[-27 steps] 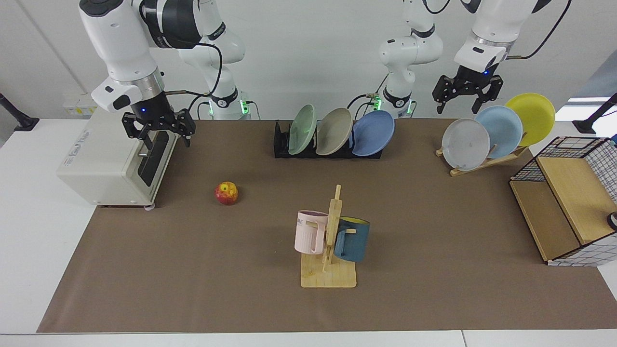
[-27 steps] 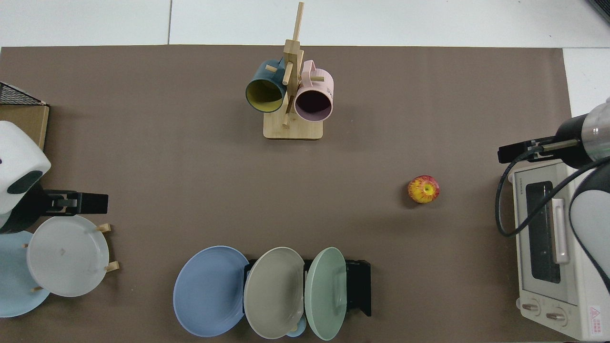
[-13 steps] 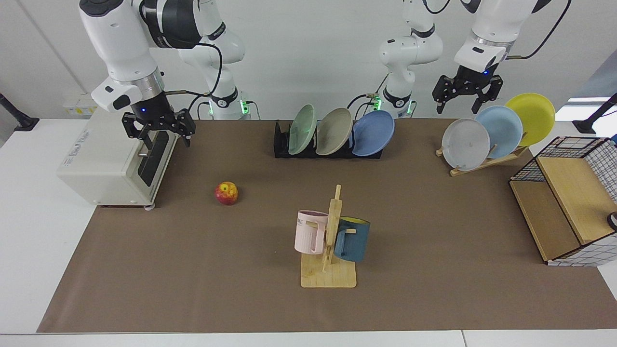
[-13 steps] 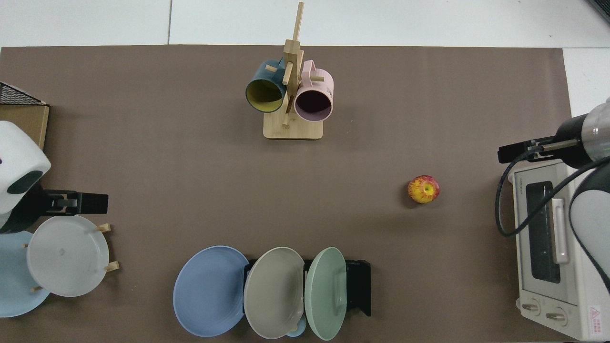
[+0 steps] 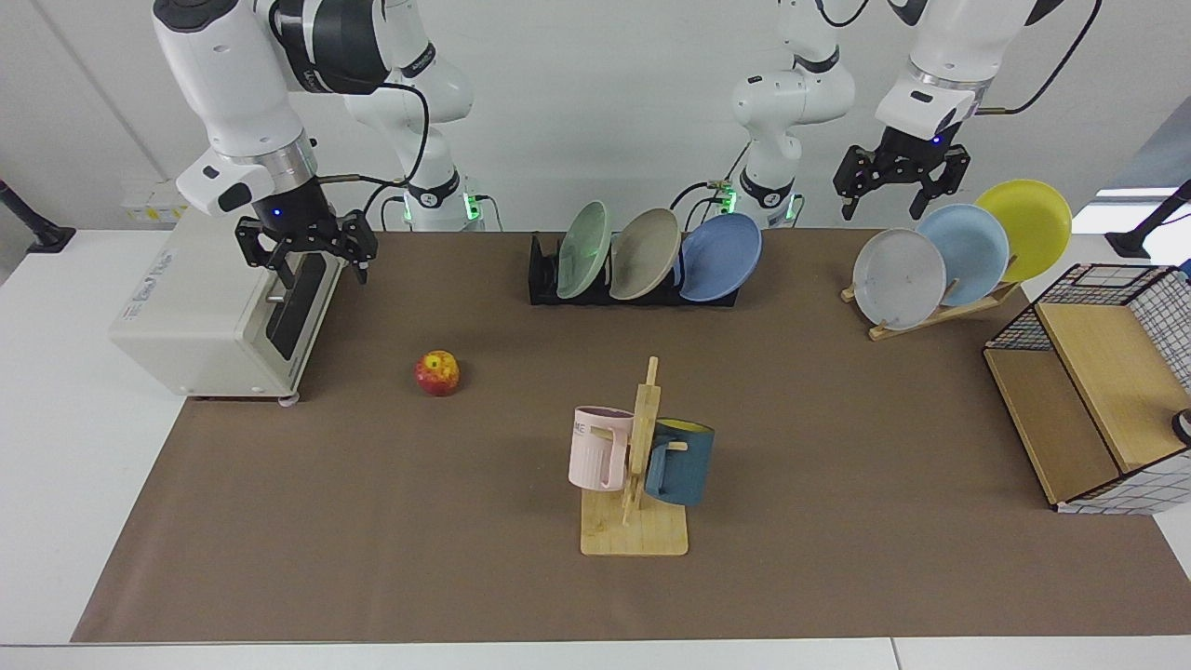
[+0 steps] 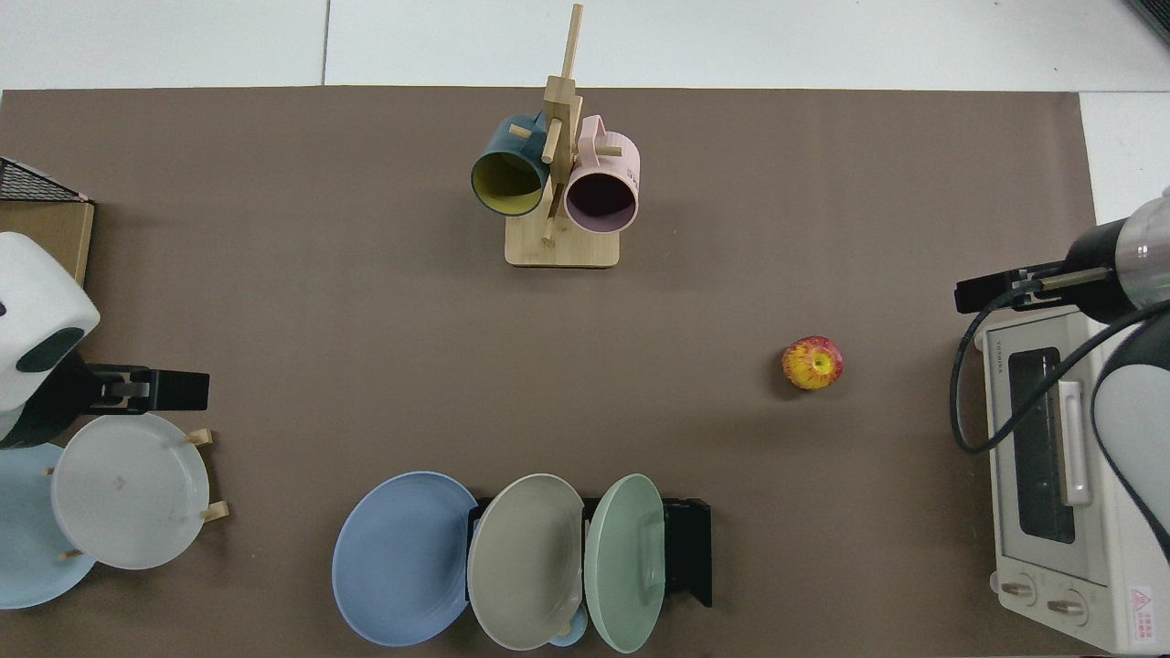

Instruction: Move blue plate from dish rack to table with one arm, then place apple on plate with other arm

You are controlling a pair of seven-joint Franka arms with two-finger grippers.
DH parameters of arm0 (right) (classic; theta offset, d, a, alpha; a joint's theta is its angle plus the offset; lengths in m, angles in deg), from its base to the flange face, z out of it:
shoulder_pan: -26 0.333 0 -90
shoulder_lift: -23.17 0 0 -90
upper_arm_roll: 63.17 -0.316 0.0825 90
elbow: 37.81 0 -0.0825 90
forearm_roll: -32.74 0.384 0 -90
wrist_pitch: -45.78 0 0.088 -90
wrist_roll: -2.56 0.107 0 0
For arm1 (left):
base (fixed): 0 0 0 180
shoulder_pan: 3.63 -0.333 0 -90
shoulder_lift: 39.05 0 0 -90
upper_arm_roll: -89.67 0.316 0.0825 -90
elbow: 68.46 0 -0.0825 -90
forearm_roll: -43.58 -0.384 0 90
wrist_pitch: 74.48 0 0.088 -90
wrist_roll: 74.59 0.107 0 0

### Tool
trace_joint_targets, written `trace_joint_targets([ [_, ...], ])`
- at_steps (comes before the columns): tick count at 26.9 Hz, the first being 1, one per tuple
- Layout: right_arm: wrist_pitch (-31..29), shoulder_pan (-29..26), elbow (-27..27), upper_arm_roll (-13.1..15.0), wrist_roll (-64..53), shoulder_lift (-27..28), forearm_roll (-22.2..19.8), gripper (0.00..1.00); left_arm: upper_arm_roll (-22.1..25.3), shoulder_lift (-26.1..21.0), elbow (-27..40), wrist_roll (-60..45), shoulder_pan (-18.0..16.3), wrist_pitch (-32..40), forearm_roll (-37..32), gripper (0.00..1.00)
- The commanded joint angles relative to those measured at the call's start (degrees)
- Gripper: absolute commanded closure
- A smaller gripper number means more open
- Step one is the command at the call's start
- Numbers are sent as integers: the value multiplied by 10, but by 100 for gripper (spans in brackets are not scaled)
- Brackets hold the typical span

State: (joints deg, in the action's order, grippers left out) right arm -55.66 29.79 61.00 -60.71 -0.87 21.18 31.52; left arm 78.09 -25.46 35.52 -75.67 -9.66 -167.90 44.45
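My right gripper (image 5: 308, 253) hangs open over the toaster (image 5: 216, 312). Apple (image 5: 436, 372) at its 5 o'clock: small, firm, rolls. Blue plate (image 5: 720, 257) leans in rack (image 5: 541, 279): stiff, slick, pinch top rim. Left gripper (image 5: 901, 183) open, at its 2 o'clock.
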Motion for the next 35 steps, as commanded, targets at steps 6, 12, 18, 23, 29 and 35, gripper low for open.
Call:
trace_joint_targets([
  [6,-1,-1,1,-16,8,-2,3,0,-4,4,1,5,1,3,4,0],
  [12,16,2,11,-21,3,-13,12,0,-35,25,32,-4,4,2,-5,0],
  [18,4,21,77,-21,20,-38,32,0,-78,67,96,-44,3,-18,-28,0],
  [23,-39,44,137,-21,59,-43,32,0,-114,110,168,-73,3,-52,-30,0],
  [29,-115,46,199,-21,81,-32,31,0,-214,153,286,-177,4,-124,-61,0],
  [35,-188,46,238,-21,96,-3,31,0,-229,169,344,-182,5,-163,-61,0],
])
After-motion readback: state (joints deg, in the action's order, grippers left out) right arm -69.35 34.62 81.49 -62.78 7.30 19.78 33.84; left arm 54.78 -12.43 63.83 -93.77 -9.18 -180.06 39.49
